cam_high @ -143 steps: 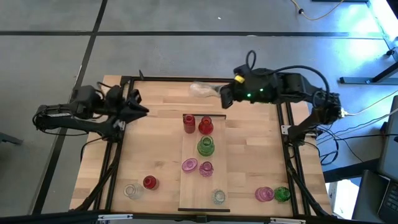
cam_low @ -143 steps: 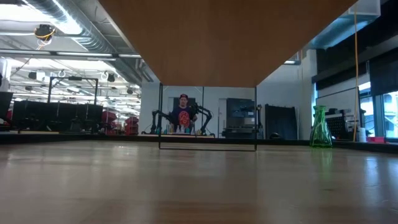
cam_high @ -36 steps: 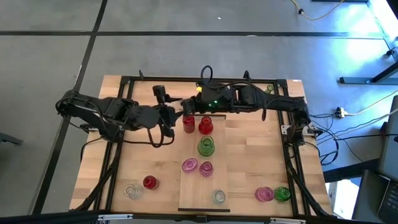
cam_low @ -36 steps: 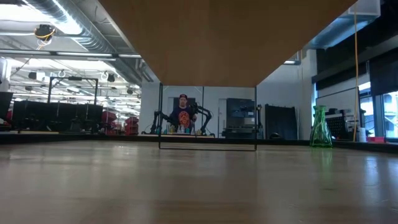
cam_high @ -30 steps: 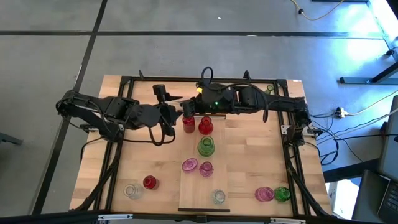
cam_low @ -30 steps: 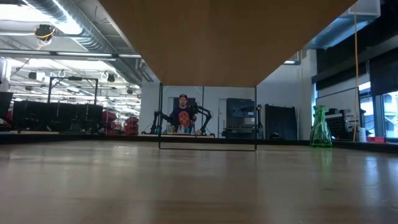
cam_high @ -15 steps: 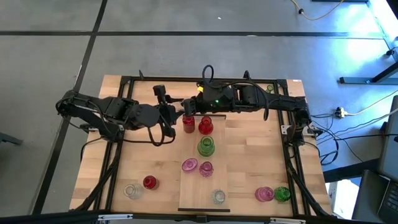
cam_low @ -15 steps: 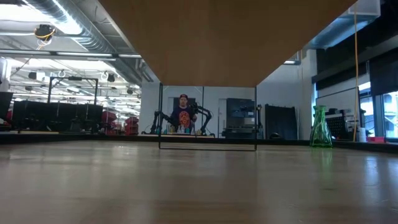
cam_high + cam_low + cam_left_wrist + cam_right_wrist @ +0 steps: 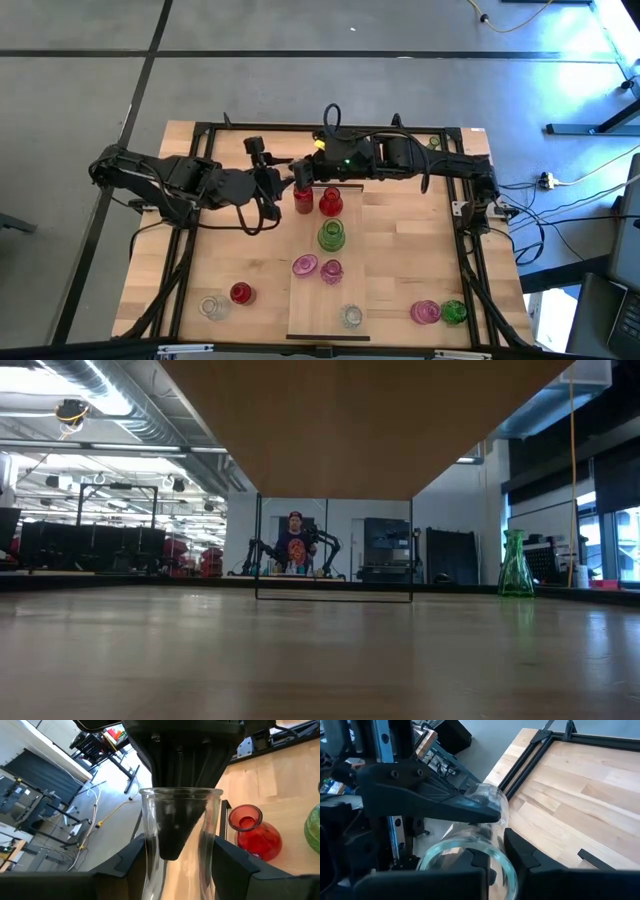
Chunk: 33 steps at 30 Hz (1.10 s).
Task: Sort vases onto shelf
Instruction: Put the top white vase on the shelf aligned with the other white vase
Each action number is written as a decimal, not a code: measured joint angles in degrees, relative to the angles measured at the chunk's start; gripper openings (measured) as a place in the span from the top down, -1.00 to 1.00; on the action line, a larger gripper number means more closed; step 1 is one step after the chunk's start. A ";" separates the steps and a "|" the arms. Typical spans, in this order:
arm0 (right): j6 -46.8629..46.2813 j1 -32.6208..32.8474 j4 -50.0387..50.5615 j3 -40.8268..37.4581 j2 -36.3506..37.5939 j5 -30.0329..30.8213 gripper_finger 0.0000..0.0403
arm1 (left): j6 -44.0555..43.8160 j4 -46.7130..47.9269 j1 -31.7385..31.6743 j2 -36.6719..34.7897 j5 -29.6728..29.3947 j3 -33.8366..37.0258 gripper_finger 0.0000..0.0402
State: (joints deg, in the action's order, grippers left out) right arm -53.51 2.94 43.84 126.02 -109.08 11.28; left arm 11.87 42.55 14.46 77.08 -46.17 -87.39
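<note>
Left wrist view: clear vase [image 9: 150,835] clamped at the neck by the left gripper [image 9: 180,862], mouth facing the right gripper [image 9: 176,840].
Vase axis runs gripper to gripper, about level, off the worktop at the far left corner of the shelf [image 9: 310,300], beside a red vase [image 9: 252,832]. Right jaws are nearly closed on the rim, one finger inside the mouth, the other outside, just starting to open. Both arms reach inward, meeting there; left is the carrier.
</note>
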 joint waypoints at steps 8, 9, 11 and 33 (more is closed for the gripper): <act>1.52 0.00 -1.61 -0.02 -0.04 -0.74 0.44 | -1.52 2.10 -0.04 -0.02 -0.53 -0.09 0.16; 1.54 0.00 -1.72 -0.02 0.00 -0.64 0.39 | -1.52 2.36 -0.04 -0.02 -0.68 -0.09 0.16; 1.54 0.00 -2.19 -0.02 0.01 -0.57 0.32 | -1.57 3.03 -0.04 -0.04 -1.23 -0.11 0.16; 4.93 0.28 -0.49 1.46 5.31 -0.30 0.27 | -15.81 13.54 -0.19 -1.93 -5.31 0.13 0.16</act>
State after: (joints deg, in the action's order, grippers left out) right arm -48.58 3.22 43.34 127.48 -103.77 10.98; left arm -3.94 56.10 14.27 75.15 -51.48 -87.26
